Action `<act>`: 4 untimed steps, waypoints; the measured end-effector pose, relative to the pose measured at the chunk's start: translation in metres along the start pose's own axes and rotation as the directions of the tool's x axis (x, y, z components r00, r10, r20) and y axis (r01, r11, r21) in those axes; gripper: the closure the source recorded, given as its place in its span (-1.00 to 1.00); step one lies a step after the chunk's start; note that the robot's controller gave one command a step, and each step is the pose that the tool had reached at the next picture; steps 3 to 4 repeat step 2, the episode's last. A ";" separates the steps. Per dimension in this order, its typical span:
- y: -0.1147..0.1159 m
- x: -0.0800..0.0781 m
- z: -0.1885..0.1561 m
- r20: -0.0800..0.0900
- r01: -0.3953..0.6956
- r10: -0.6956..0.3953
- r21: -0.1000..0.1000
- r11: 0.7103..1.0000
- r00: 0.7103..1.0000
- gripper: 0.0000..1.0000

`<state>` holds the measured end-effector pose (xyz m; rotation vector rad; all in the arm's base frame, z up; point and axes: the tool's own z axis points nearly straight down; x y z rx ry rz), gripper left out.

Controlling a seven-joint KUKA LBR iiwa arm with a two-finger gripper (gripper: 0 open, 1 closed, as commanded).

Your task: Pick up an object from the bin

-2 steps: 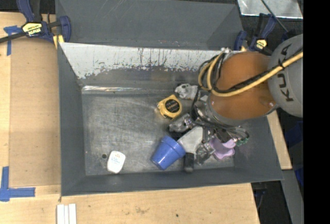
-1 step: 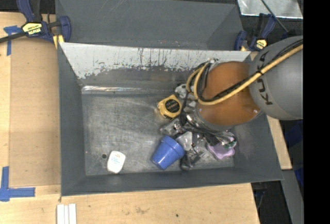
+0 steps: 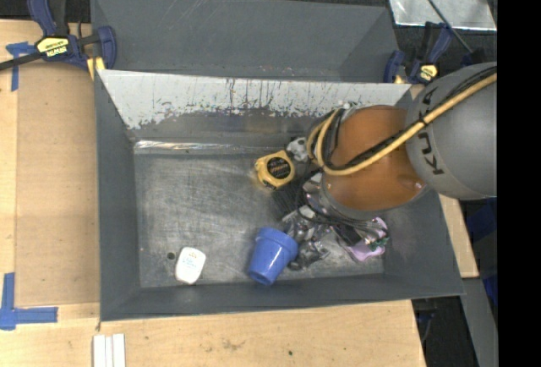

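Right of blue cup (image 3: 269,256): tool (image 3: 314,223) low in dark heap (image 3: 306,245), under orange cover (image 3: 372,167); grip state cannot be told. Nothing seen lifted; pick not yet done.

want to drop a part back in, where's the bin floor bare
Bare: the bin floor left of the yellow tape measure and behind the white oval thing. Crowded: front right, where the blue cup, a dark heap and a purple thing lie by the arm.
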<state>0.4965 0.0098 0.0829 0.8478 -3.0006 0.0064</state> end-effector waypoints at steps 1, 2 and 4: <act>0.000 -0.001 0.000 0.003 0.000 0.000 0.000 1.000 1.000 1.00; -0.022 -0.031 -0.205 0.029 0.152 -0.152 0.010 0.988 0.988 1.00; -0.022 -0.031 -0.205 0.029 0.152 -0.152 0.010 0.988 0.988 1.00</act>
